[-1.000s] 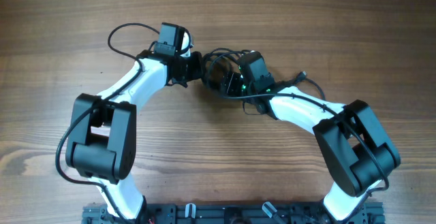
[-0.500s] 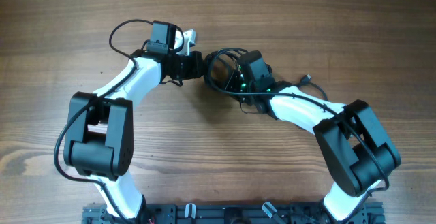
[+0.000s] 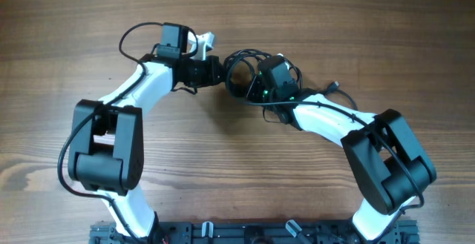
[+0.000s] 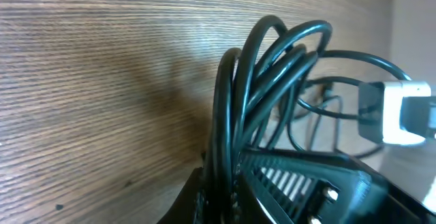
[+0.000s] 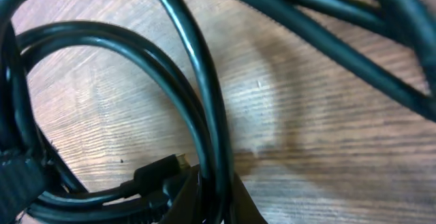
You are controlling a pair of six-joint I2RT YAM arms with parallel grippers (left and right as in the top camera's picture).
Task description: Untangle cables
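The cables (image 3: pixel 239 60) form a small black bundle of loops between my two grippers at the table's middle back. My left gripper (image 3: pixel 216 72) is shut on several strands at the bundle's left side. In the left wrist view these loops (image 4: pixel 272 74) rise out of the pinched jaws (image 4: pixel 221 200). My right gripper (image 3: pixel 249 88) is shut on strands at the bundle's right side. In the right wrist view two strands (image 5: pixel 204 115) run down into its closed jaws (image 5: pixel 212 200), with a small plug (image 5: pixel 167 169) just to their left.
A white part of the left gripper sticks out behind it, and a white part of the right gripper shows at the right edge in the left wrist view (image 4: pixel 403 112). A thin cord end with a plug (image 3: pixel 335 85) lies behind the right forearm. Bare wooden table (image 3: pixel 237 170) lies all around.
The right gripper has closed from open onto strands of the bundle. The left gripper, still shut on the cables, has risen slightly and turned.
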